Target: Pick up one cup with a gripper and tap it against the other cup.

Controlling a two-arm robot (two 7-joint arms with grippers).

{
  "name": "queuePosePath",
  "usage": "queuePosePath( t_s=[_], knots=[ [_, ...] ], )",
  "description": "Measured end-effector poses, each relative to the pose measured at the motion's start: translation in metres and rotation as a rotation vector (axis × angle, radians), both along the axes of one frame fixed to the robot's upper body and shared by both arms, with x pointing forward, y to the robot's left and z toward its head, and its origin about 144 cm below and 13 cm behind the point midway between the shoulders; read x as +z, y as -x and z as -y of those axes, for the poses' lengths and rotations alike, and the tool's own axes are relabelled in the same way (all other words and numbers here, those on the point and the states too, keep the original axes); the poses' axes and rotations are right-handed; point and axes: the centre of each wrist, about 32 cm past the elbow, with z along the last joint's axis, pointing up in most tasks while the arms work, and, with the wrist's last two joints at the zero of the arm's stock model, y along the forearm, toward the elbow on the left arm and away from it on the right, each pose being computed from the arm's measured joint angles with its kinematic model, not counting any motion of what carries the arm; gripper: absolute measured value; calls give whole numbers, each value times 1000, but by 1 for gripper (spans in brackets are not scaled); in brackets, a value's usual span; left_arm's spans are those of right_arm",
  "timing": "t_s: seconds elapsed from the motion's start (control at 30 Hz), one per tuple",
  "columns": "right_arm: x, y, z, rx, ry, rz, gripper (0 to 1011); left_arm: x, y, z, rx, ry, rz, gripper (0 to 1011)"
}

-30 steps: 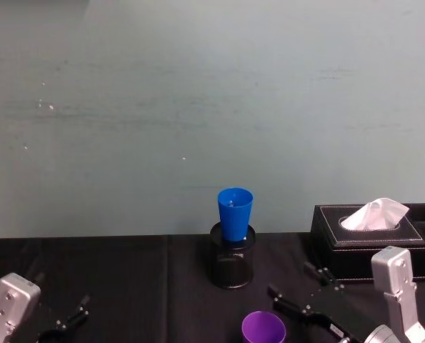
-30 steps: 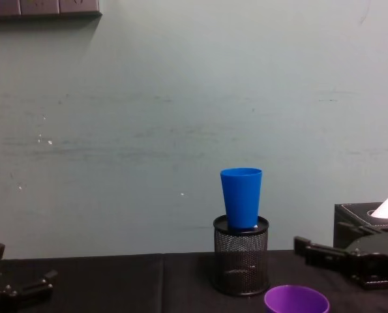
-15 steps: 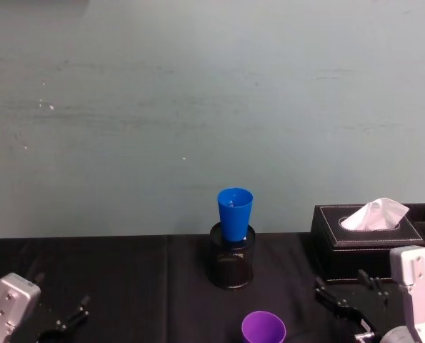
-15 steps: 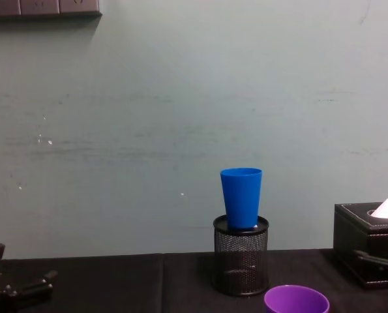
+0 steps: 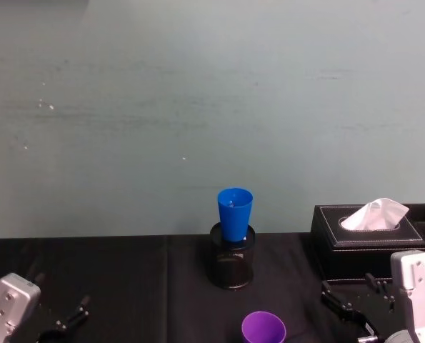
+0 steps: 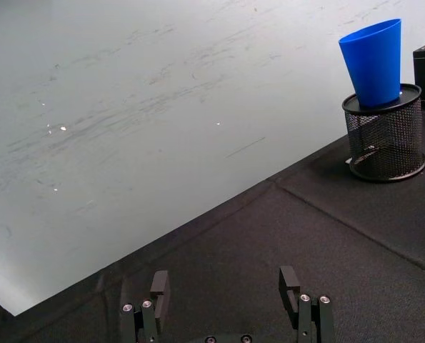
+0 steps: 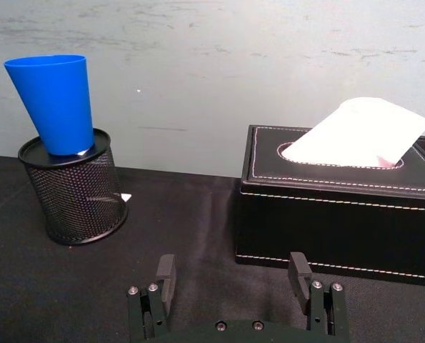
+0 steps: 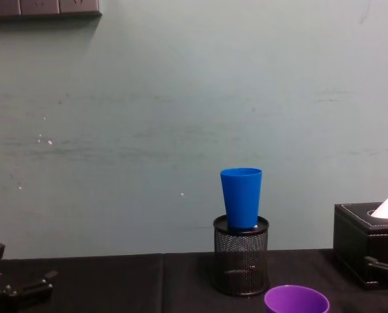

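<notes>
To the left of the right gripper [image 7: 233,286], whose fingers stand apart and empty, the tapered purple plastic tumbler [image 5: 263,329] sits upright, rim free for grasping; beyond it the bright blue plastic tumbler [image 7: 53,103] stands on an upturned black wire-mesh pen holder [image 7: 73,189], raised where a tap can reach it. The left gripper [image 6: 223,299] waits spread open, well apart.

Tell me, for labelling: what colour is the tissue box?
Black, with white stitching; right wrist view.
</notes>
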Motion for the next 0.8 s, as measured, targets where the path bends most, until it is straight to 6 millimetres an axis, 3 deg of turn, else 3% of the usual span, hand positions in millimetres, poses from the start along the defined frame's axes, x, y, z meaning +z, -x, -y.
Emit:
queuePosePath(
  t_s=[0.8],
  knots=[
    [1, 0, 0, 3, -4, 3, 1003, 0, 0, 0, 0, 0, 0, 1000]
  ],
)
